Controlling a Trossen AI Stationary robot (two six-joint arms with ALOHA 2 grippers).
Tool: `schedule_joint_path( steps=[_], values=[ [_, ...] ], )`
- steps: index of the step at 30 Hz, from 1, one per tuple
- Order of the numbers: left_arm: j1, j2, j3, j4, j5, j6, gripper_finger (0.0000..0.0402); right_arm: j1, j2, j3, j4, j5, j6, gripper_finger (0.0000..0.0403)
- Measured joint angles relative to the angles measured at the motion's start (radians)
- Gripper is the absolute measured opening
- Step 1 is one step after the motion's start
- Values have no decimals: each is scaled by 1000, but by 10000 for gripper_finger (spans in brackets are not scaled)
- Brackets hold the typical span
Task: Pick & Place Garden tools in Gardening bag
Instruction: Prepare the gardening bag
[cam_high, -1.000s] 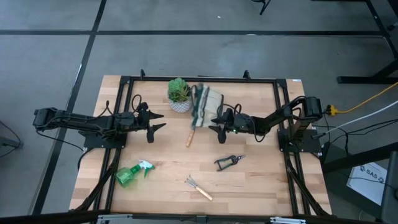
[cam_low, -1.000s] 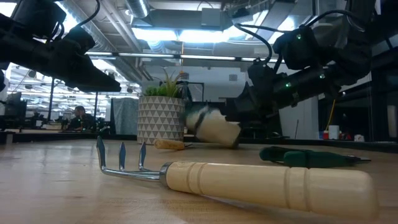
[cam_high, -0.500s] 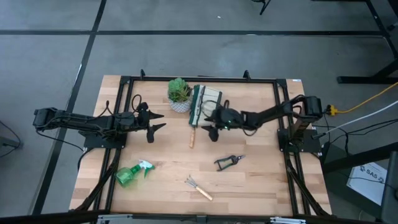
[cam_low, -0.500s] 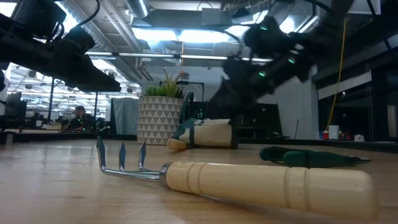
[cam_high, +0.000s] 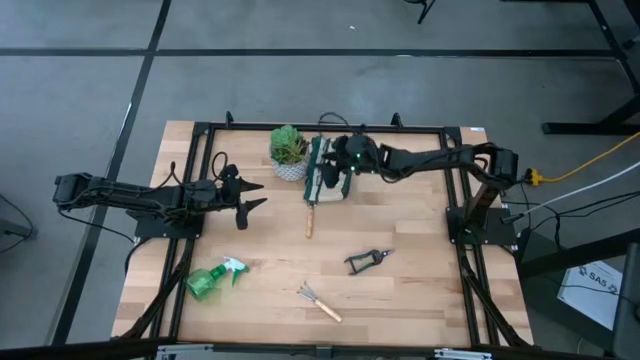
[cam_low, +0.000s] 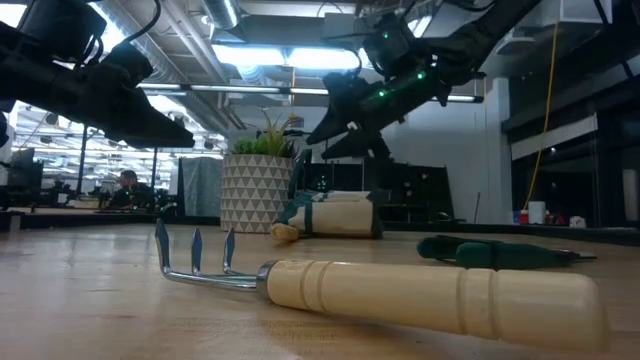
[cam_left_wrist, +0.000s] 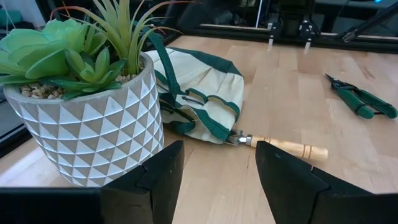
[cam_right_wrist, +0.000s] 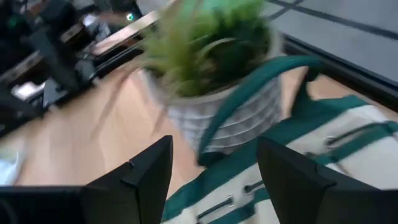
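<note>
now: gardening bag (cam_high: 330, 170) lies flat at table back, just beside potted plant (cam_high: 289, 152) | trowel (cam_high: 308, 218) handle pokes out from under bag | shears (cam_high: 367, 260), mini rake (cam_high: 319, 302), spray bottle (cam_high: 214, 279) lie nearer front | right gripper (cam_high: 338, 152) over bag, fingers apart, empty | left gripper (cam_high: 253, 194) waits at left, fingers apart
</note>
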Motion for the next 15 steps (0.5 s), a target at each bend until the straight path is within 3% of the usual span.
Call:
schedule_joint_path(
  steps=[8, 15],
  values=[
    [0, 0, 0, 0, 0, 0, 196, -36, 14, 1, 90, -42, 62, 234],
    [0, 0, 0, 0, 0, 0, 196, -50, 17, 1, 99, 1, 89, 234]
  ],
)
